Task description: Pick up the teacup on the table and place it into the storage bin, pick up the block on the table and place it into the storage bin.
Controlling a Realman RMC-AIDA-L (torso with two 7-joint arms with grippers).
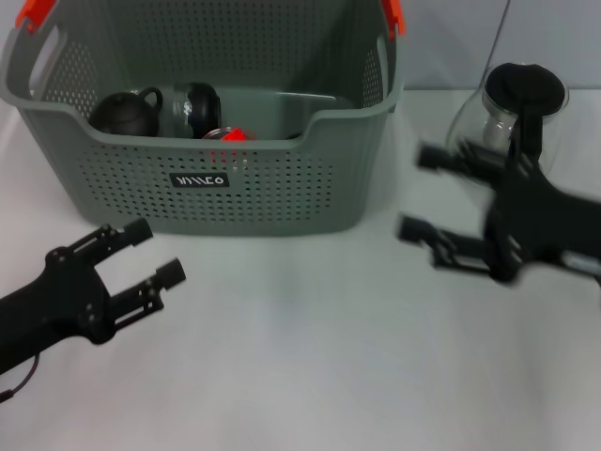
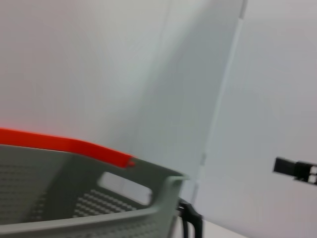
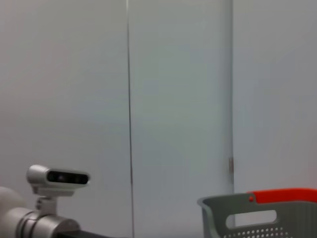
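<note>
Both sets of jaws stand wide apart and hold nothing: the left gripper (image 1: pixel 158 250) hovers over the white table (image 1: pixel 310 357) in front of the storage bin (image 1: pixel 282 178), while the right gripper (image 1: pixel 424 193) hangs to the bin's right, just in front of a glass pot (image 1: pixel 519 108). Inside the grey bin lie a dark teacup (image 1: pixel 125 111), a dark rounded object and something red showing over the front wall.

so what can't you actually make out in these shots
- Head view: items low in the storage bin are partly hidden by its front wall; the red one can't be identified.
- Head view: right gripper is motion-blurred.
- Left wrist view: glass pot is mostly hidden behind the bin.
</note>
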